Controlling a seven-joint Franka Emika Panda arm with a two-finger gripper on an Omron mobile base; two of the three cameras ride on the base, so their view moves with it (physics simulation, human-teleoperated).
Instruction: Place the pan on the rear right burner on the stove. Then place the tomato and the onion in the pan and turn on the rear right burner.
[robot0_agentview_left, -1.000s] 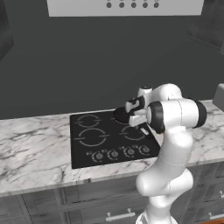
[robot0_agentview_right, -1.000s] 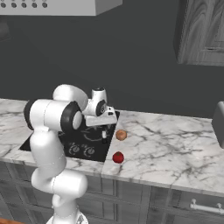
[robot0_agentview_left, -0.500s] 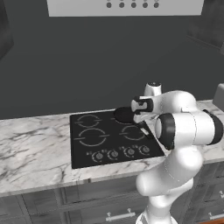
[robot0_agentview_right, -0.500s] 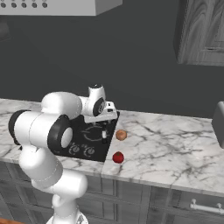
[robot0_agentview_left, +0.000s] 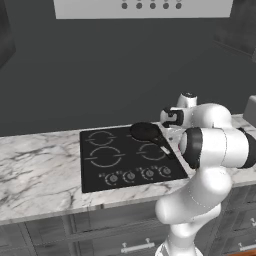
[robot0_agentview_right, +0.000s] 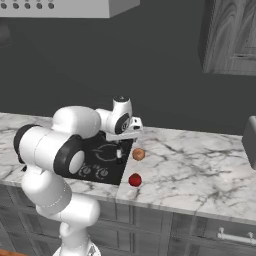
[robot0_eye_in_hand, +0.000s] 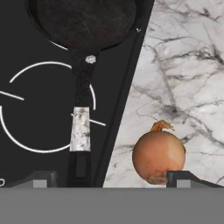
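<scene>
The black pan (robot0_eye_in_hand: 85, 22) sits on the rear right burner (robot0_agentview_left: 145, 131) of the stove (robot0_agentview_left: 100, 170). Its thin handle (robot0_eye_in_hand: 81, 109) runs back toward the hand. My gripper (robot0_eye_in_hand: 111, 181) hangs open over the stove's right edge, holding nothing. The handle's end lies inside its left fingertip (robot0_eye_in_hand: 41, 179). The brownish onion (robot0_eye_in_hand: 158, 155) rests on the marble just off the glass, close to the right fingertip (robot0_eye_in_hand: 183, 178). In the right base view the onion (robot0_agentview_right: 138, 154) lies beside the gripper (robot0_agentview_right: 120, 154), and the red tomato (robot0_agentview_right: 134, 180) lies nearer the counter's front edge.
A row of knobs (robot0_agentview_left: 140, 175) lines the stove's front edge. The front right burner ring (robot0_eye_in_hand: 43, 109) lies under the pan handle. A grey appliance (robot0_agentview_right: 250, 140) stands at the far right of the marble counter (robot0_agentview_right: 200, 170). A range hood (robot0_agentview_left: 142, 7) hangs overhead.
The hand has shifted right, from over the pan to the stove's right edge near the onion, and the elbow has swung out. The pan stays on its burner.
</scene>
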